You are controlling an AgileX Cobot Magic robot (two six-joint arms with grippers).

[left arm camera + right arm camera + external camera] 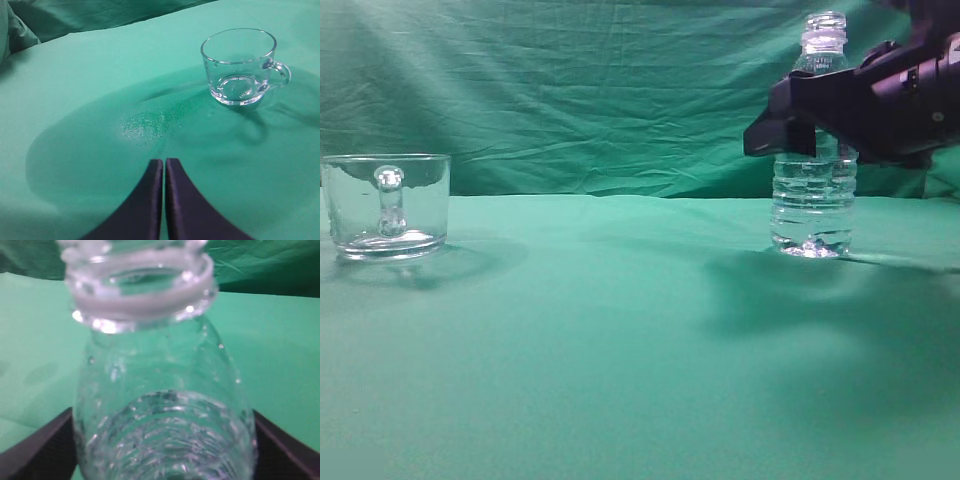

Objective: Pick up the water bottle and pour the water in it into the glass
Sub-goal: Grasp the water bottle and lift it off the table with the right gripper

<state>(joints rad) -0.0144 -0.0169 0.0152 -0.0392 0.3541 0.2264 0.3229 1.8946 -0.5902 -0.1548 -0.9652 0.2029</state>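
Two grippers are in play, but only the right gripper (810,125) is at work. Its fingers (37,450) stand on both sides of the bottle (812,190), at the upper body below the neck. If they already press the plastic or only stand beside it, I cannot tell; the right wrist view shows dark fingers at 8 and 4 o'clock of the bottle, close to its wall. The bottle stands upright on the cloth (620,350), at the 3 o'clock side of the exterior view. It has no cap, and the water (810,215) fills perhaps the lower half.

The glass (388,205) rests far away at 9 o'clock, empty as it seems. The left gripper (164,167) has its fingers pressed together and holds nothing; the glass is at 1 o'clock from it.

Risks, in my judgement: the thin plastic can give under a hard squeeze, and a weak squeeze can let the bottle slip. Because the neck is open, a quick swing across the long way can spill water on the cloth. The glass is light and nobody holds it, so a touch from the bottle can push it.
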